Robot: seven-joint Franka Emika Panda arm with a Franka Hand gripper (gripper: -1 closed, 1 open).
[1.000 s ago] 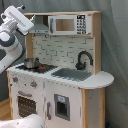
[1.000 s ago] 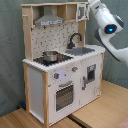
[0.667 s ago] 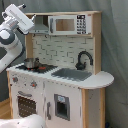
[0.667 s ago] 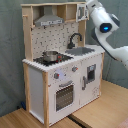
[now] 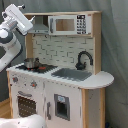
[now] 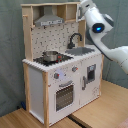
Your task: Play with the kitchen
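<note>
Hovering by the kitchen (image 5: 60,75) hood (image 6: 49,20), arm (image 6: 102,32) raised; jaws open and empty, pot (image 5: 31,63) on stovetop.

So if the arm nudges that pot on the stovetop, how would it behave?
The pot looks like small thin metal, so probably light. It sits loose on the flat stovetop, likely sliding rather than tipping, being squat. Its side handle could make it spin.

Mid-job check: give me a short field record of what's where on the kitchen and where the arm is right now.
kitchen: upright toy play kitchen, white and pale wood
pot: on the stovetop
faucet: black, behind the grey sink
sink: no item visible inside
microwave: on the top shelf
oven door: closed
arm: raised beside the hood, at the first exterior view's left
</note>
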